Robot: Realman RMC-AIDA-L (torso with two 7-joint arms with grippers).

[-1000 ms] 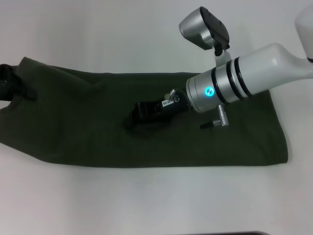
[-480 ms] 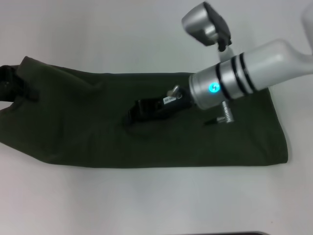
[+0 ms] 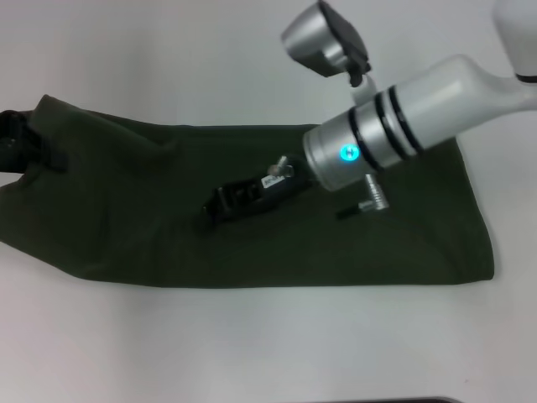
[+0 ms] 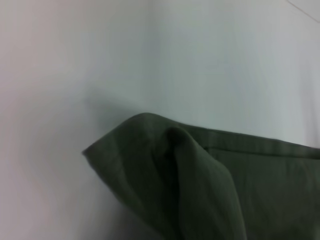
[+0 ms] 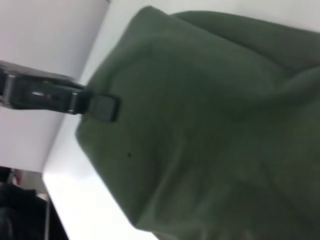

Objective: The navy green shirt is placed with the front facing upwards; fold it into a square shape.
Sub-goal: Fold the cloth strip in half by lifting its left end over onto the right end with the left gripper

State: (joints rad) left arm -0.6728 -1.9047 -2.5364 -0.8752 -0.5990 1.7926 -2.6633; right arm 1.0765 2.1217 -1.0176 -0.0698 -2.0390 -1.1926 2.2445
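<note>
- Two grippers are engaged: the navy green shirt (image 3: 252, 210), a long folded band, is spread across the table (image 3: 252, 336).
- Left gripper (image 3: 21, 143) is clamped on the left end; right gripper (image 3: 220, 204) is pressed mid-cloth, its jaws shut.
- Soft, limp fabric is judged best gripped at edges.

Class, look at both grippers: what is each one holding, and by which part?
The left gripper grips the shirt at its left edge. Whether the right gripper grips anything cannot be told.

A: Head view looks down from above, far enough to take in the whole navy green shirt (image 3: 252, 210) on the white table (image 3: 252, 344).
B: Left wrist view?
A: Low, close, facing one folded shirt corner (image 4: 165, 165).
B: Right wrist view?
A: Close over the shirt, facing its far end, where the left gripper (image 5: 95, 106) shows; head view shares that end.
</note>
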